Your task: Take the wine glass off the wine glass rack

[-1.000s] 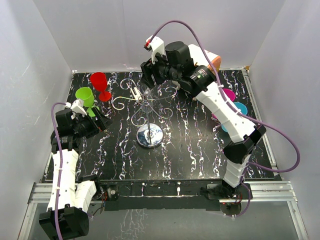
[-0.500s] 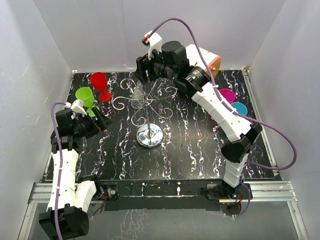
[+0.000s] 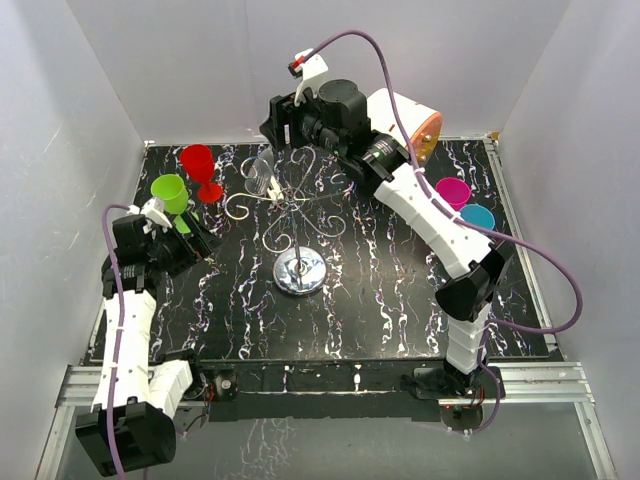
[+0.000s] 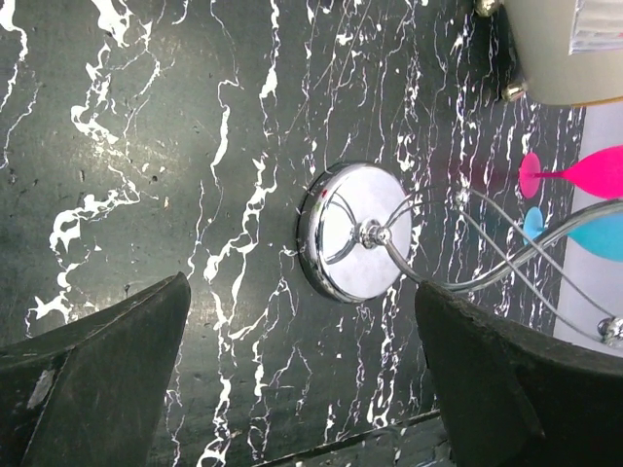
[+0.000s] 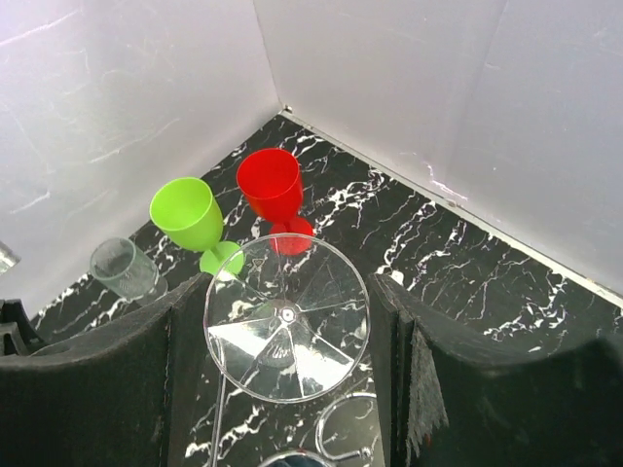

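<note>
The wine glass rack [image 3: 300, 215] is a silver wire stand with scroll arms and a shiny round base [image 3: 299, 271] at mid-table. My right gripper [image 3: 277, 122] hangs over its back left side, shut on the round foot of a clear wine glass [image 3: 262, 176]. In the right wrist view the foot [image 5: 285, 331] sits edge to edge between my fingers [image 5: 107, 389], bowl pointing down, with a rack curl [image 5: 346, 428] below. My left gripper [image 3: 198, 240] is open and empty, low at the table's left. In its wrist view [image 4: 302, 292] it faces the rack's base [image 4: 355, 232].
A red glass [image 3: 199, 168] and a green glass [image 3: 171, 193] stand at the back left. A pink glass [image 3: 453, 191] and a blue glass [image 3: 477, 217] stand at the right. A white drum with an orange face [image 3: 415, 118] is behind the right arm. White walls enclose the table.
My right gripper has moved left and toward the back wall with the clear glass, from over the rack's middle to its back left edge. The left arm has stayed put.
</note>
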`<act>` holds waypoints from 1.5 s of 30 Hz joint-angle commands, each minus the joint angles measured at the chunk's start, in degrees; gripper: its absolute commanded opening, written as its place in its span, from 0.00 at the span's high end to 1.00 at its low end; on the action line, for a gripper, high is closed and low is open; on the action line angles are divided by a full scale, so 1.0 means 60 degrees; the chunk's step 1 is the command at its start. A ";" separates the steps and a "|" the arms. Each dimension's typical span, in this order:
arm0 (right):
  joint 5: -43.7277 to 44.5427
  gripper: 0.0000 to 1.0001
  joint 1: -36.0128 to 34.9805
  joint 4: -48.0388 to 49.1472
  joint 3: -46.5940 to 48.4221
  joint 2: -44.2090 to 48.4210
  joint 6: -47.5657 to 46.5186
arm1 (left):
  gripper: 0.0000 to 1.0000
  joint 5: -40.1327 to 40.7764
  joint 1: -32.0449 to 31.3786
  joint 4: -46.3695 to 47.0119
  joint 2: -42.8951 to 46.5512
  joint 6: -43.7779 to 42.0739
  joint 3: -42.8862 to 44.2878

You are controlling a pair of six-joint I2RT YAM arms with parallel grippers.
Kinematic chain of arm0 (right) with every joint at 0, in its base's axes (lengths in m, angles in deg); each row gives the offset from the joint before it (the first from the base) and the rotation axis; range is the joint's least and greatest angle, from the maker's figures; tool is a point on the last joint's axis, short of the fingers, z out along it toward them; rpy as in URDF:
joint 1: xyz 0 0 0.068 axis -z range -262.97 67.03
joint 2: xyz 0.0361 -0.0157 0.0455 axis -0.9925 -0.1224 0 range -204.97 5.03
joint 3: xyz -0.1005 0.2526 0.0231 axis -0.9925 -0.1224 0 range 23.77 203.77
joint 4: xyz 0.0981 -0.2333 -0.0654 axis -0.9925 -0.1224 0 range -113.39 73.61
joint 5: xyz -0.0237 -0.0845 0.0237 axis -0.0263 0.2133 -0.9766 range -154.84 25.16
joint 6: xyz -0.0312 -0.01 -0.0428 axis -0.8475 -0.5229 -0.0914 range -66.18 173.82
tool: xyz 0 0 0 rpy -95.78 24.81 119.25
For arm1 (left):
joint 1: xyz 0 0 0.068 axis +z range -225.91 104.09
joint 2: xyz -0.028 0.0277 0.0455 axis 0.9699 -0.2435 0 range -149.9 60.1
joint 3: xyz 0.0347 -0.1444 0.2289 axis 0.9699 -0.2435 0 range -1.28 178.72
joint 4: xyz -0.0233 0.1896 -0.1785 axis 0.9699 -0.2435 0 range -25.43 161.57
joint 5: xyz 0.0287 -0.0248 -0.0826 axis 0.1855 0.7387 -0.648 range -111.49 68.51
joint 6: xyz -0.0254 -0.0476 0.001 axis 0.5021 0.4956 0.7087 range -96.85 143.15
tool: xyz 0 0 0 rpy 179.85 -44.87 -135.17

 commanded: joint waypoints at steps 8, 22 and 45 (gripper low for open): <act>0.0484 0.50 0.0298 0.2245 -0.0147 -0.0139 0.1256 | 0.01 0.0779 -0.0021 -0.0213 -0.1028 0.0547 0.2560; -0.0901 0.51 0.1229 0.3746 -0.0548 -0.0090 0.3338 | 0.01 -0.1013 0.0106 0.1554 -0.2908 0.3334 0.5521; -0.3113 0.52 0.2067 0.6255 -0.2399 0.0342 0.6674 | 0.01 -0.3201 0.0228 0.5105 -0.3166 0.6532 0.3868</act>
